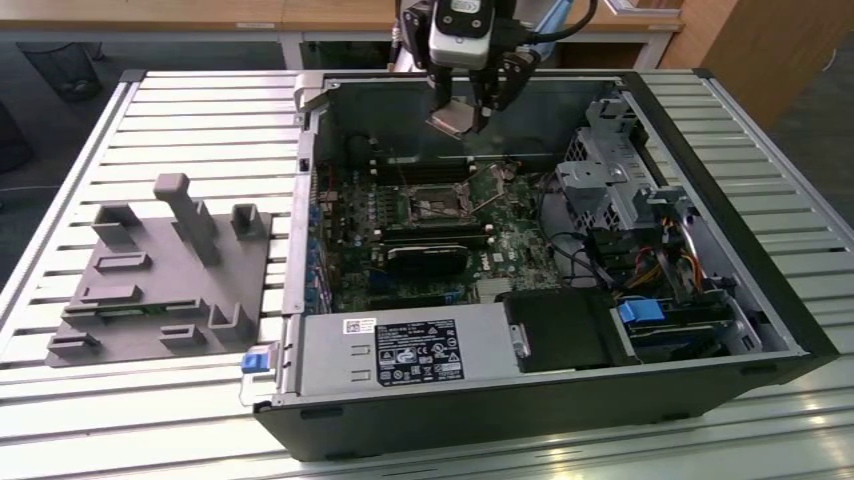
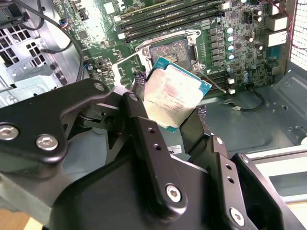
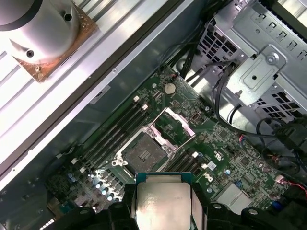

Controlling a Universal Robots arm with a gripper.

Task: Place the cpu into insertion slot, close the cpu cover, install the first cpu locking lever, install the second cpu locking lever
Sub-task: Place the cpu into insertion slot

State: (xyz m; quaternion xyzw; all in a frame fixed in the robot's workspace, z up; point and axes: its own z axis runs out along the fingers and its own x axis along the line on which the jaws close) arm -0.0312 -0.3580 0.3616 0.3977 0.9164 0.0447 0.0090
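Silvery-grey metal with a teal-green rim: that is the cpu (image 2: 175,93), a flat square chip whose face looks smudged and faintly stained. My end effector (image 1: 470,108) pinches it by two opposite edges. It hangs tilted over the open computer case (image 1: 534,420), above the green board and well apart from the insertion slot (image 3: 144,154). I judge no step finished yet: the slot's dark centre lies bare, the cpu cover (image 3: 180,120) stands swung open beside it, and seating, closing and locking are all left.
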